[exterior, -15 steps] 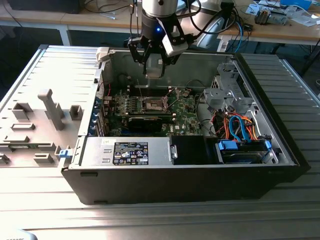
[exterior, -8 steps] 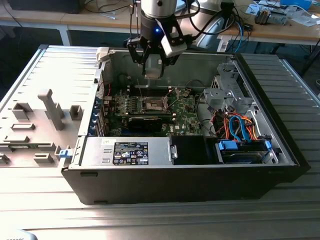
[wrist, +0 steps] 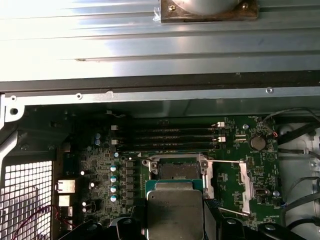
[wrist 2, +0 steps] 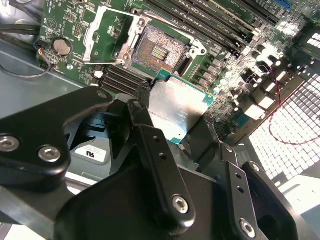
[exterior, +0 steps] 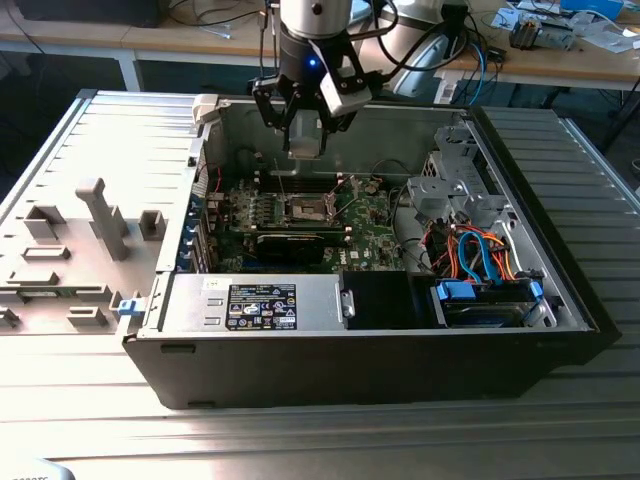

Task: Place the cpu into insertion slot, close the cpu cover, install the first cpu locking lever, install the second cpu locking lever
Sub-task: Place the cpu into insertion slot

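Ribbed metal tabletop [exterior: 320, 440] carries an open black computer case [exterior: 350, 365] in the exterior view, with a cluttered wooden tabletop [exterior: 590, 62] behind it at 12 o'clock. Grey plastic brackets [exterior: 105, 215] stand at 9 o'clock of the case, on the exterior view's left. On the green motherboard [exterior: 370, 215] the insertion slot [exterior: 305, 208] lies bare. The jaws hang at 12 o'clock of it, apart from the board, clenched on the cpu [exterior: 304, 138].

In the second wrist view the cpu [wrist 2: 177, 107], silvery top showing, sits pinched between two black fingers [wrist 2: 152, 145], one on each of two opposite edges. The insertion slot [wrist 2: 160, 50] lies just beyond it, not touching, and the cpu cover [wrist 2: 107, 35] is swung open beside the slot, near a coin battery [wrist 2: 61, 46].

In the first wrist view the cpu [wrist: 175, 210] sits just before the insertion slot [wrist: 177, 170]. The cpu cover [wrist: 246, 185] stands open at the slot's side, memory slots [wrist: 170, 135] run along its far side, and the ribbed tabletop [wrist: 150, 45] lies beyond the computer case.
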Tool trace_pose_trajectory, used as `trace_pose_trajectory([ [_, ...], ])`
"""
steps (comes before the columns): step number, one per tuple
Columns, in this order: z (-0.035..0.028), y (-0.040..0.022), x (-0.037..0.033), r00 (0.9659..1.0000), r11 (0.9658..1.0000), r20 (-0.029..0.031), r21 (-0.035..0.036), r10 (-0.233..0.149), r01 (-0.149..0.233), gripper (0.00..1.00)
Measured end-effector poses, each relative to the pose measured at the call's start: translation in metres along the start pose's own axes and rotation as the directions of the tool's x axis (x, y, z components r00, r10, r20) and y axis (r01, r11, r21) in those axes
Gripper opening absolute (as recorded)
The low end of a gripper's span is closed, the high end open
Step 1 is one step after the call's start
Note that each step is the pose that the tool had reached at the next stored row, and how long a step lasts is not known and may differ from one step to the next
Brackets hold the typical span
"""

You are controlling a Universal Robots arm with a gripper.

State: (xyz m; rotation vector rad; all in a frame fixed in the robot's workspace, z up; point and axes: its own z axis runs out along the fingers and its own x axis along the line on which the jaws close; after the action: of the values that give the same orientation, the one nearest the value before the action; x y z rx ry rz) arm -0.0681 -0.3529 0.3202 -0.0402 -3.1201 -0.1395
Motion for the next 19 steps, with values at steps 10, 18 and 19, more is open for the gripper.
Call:
trace_pose_trajectory([
  [10, 0.0086, -0.0008, 0.0017, 1.0, 1.0, 0.0001, 0.0077, 0.0, 0.0, 0.55],
  [18, 0.0115, -0.001, -0.0021, 1.0, 0.9992, 0.0008, 0.0388, -0.003, 0.003, 0.55],
  [19, 0.0118, -0.001, -0.0031, 1.0, 0.9992, 0.0005, 0.039, -0.005, 0.005, 0.55],
])
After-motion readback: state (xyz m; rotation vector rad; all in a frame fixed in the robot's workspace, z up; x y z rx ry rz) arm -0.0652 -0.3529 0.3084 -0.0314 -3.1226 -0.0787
